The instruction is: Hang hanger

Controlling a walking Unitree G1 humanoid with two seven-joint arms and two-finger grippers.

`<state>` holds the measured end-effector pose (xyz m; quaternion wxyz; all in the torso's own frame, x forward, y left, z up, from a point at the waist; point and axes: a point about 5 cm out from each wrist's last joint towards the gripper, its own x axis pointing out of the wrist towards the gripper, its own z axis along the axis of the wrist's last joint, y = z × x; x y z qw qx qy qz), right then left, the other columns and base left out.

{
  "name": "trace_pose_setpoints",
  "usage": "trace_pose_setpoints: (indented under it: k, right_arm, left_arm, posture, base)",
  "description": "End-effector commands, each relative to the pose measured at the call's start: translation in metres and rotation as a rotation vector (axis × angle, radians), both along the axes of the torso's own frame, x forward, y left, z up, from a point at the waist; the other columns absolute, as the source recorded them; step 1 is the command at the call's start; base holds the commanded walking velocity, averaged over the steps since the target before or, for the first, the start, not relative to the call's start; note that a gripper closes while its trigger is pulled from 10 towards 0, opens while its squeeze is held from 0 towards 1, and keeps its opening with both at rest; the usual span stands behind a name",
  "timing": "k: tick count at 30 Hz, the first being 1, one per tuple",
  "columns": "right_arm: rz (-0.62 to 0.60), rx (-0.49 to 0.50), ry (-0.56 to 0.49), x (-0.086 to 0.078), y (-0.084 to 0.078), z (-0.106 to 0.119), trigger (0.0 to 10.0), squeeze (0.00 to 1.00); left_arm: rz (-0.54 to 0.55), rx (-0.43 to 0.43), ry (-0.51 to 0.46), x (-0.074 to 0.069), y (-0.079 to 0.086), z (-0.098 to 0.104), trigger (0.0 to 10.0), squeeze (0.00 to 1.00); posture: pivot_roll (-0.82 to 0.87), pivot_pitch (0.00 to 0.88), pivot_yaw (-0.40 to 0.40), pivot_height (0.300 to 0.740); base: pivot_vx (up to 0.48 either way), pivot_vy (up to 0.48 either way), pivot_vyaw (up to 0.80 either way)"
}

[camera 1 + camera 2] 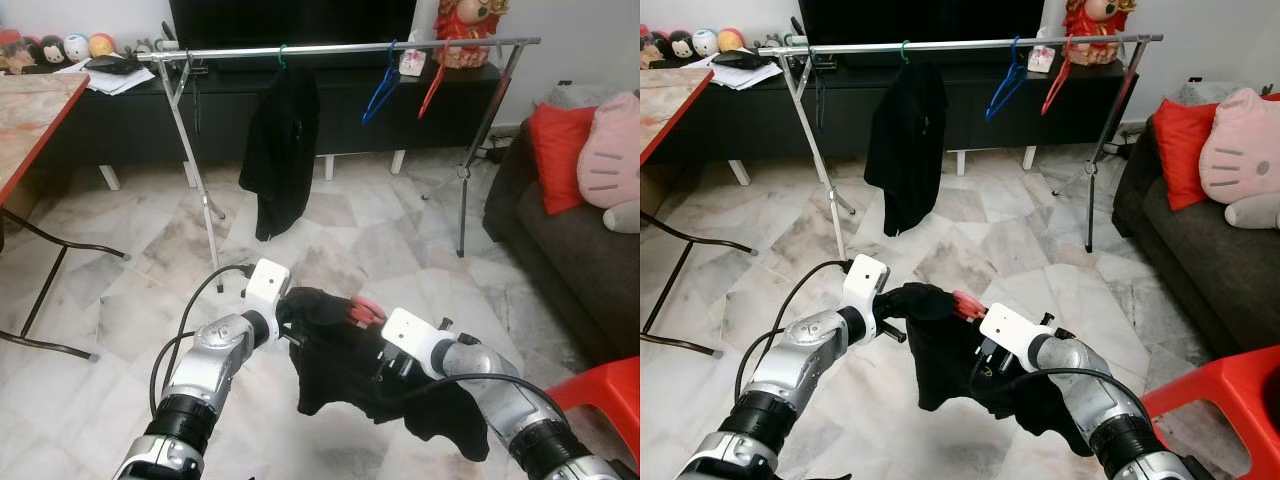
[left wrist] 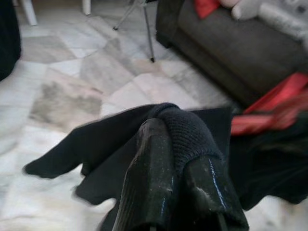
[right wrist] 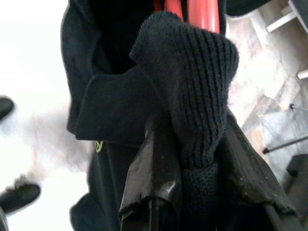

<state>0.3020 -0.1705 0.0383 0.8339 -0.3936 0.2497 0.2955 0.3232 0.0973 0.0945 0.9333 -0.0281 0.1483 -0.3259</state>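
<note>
I was looking into what was plainly a home's living room: a pale marble-tiled floor (image 1: 350, 240), a dark sofa (image 1: 560, 250) with a red cushion (image 1: 555, 155) and a pink plush toy (image 1: 612, 160), and a long black TV console (image 1: 330, 110) against the far wall under a large dark screen (image 1: 290, 20). A metal clothes rail (image 1: 340, 48) stood before the console with a black garment (image 1: 280, 150) on it, while small round toys (image 1: 60, 47), possibly plush, sat on the console's left end beside a wooden table (image 1: 30, 115).
</note>
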Motion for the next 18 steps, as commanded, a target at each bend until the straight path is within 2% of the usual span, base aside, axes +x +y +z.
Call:
trace_pose_setpoints:
  k: [1,4,5,8,12,13,14,18]
  right_arm:
    - [-0.033,0.001,-0.019,0.002,-0.003,0.002,0.0,0.00]
    - [-0.070,0.028,-0.035,0.003,-0.001,0.002,0.0,0.00]
    - [-0.120,0.070,-0.050,0.005,-0.001,0.003,0.0,0.00]
    - [-0.194,0.145,-0.071,0.009,0.000,0.006,0.0,0.00]
    - [-0.299,0.350,-0.103,0.018,0.004,0.018,0.0,0.00]
    - [-0.299,0.350,-0.103,0.018,0.004,0.018,0.0,0.00]
    - [-0.300,0.422,-0.089,0.020,0.009,0.022,0.0,0.00]
    - [-0.264,0.456,-0.082,0.021,0.018,0.026,0.0,0.00]
  left_arm:
    - [-0.039,-0.053,-0.019,-0.001,-0.006,0.012,10.0,0.00]
    - [-0.077,-0.072,-0.025,-0.004,-0.009,0.017,10.0,0.00]
    - [-0.120,-0.072,-0.022,-0.008,-0.012,0.017,10.0,0.00]
    - [-0.161,-0.063,-0.015,-0.012,-0.015,0.016,10.0,0.00]
    - [-0.181,-0.033,0.000,-0.015,-0.016,0.013,10.0,0.00]
    - [-0.181,-0.033,0.000,-0.015,-0.016,0.013,10.0,0.00]
    - [-0.184,-0.022,0.003,-0.016,-0.015,0.011,10.0,0.00]
    - [-0.196,0.008,-0.001,-0.018,-0.016,0.008,10.0,0.00]
  posture:
    - [-0.06,0.022,-0.023,0.740]
    - [-0.06,0.019,-0.022,0.740]
    - [-0.06,0.017,-0.022,0.740]
    - [-0.06,0.012,-0.020,0.740]
    - [-0.06,0.007,-0.019,0.740]
    - [-0.06,0.007,-0.019,0.740]
    - [-0.06,0.002,-0.019,0.740]
    - [-0.06,0.000,-0.022,0.740]
  base:
    - [0.000,0.000,0.00]
    - [0.000,0.000,0.00]
    - [0.000,0.000,0.00]
    - [0.000,0.000,0.00]
    - [0.000,0.000,0.00]
    - [0.000,0.000,0.00]
    - [0.000,0.000,0.00]
    - [0.000,0.000,0.00]
